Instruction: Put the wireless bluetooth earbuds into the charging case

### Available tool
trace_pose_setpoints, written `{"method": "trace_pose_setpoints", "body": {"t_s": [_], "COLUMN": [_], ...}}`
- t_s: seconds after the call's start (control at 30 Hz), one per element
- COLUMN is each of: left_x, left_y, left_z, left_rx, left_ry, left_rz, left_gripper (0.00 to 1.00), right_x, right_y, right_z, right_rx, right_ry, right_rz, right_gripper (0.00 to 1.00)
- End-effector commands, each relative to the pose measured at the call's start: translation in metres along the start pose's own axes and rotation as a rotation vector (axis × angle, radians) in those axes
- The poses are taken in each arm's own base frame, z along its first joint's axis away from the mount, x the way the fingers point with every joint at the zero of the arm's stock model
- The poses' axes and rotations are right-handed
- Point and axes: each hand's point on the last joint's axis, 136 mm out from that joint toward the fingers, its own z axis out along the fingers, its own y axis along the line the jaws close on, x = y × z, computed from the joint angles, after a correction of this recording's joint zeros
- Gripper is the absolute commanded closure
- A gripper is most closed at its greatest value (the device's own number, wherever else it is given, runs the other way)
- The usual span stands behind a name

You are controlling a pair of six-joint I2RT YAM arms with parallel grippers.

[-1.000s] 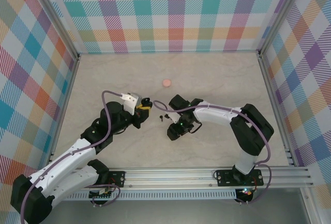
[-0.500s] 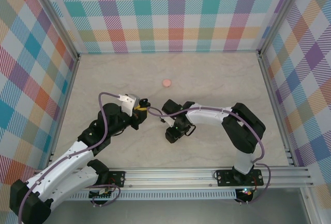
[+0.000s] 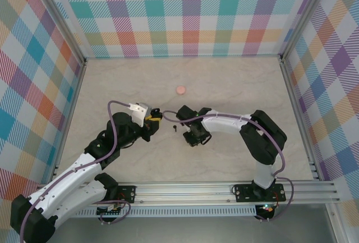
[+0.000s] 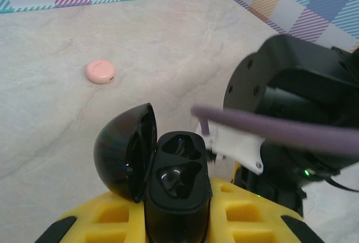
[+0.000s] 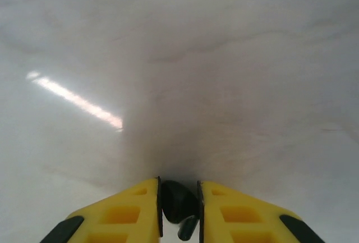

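My left gripper (image 4: 176, 198) is shut on the black charging case (image 4: 178, 170), which stands upright between the yellow fingers (image 4: 101, 220). Its round lid (image 4: 120, 150) hangs open to the left, and both sockets look empty. From above, the left gripper (image 3: 154, 118) and the case sit just left of the right arm's wrist. My right gripper (image 5: 179, 189) points down at the table and is part open around a glossy black earbud (image 5: 177, 201), its stem poking out below. In the top view the right gripper (image 3: 187, 128) has another small black earbud (image 3: 175, 126) lying on the table beside it.
A pink round case (image 3: 180, 90) lies shut on the beige table (image 3: 235, 86) behind both grippers, and appears again as the pink case (image 4: 100, 72). The right arm's black wrist (image 4: 291, 102) looms close to the held case. Checked walls surround the table.
The right gripper has partly closed around a black earbud. Its wrist has shifted slightly toward the back of the table. The left arm holds still.
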Motion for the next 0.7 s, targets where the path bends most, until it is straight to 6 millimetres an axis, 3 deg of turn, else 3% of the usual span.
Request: {"method": "trace_pose_setpoints", "body": {"t_s": [0.0, 0.13, 0.27, 0.43, 0.67], "left_x": [0.001, 0.0, 0.001, 0.001, 0.001], "left_y": [-0.004, -0.005, -0.005, -0.006, -0.006], "left_z": [0.001, 0.002, 0.003, 0.003, 0.003], "left_rx": [0.02, 0.024, 0.027, 0.028, 0.03], "left_ry": [-0.007, -0.009, -0.005, -0.004, -0.004], "left_rz": [-0.015, -0.018, -0.019, -0.019, -0.019], "left_gripper": [0.81, 0.81, 0.81, 0.81, 0.81], "right_x": [0.002, -0.002, -0.005, -0.006, -0.006], "right_y": [-0.032, -0.047, -0.044, -0.039, -0.036], "right_z": [0.005, 0.006, 0.007, 0.003, 0.007], "right_rx": [0.12, 0.152, 0.127, 0.099, 0.092], "right_ry": [0.017, 0.02, 0.028, 0.037, 0.059], "right_rz": [0.148, 0.215, 0.207, 0.238, 0.273], "right_gripper": [0.77, 0.76, 0.72, 0.58, 0.58]}}
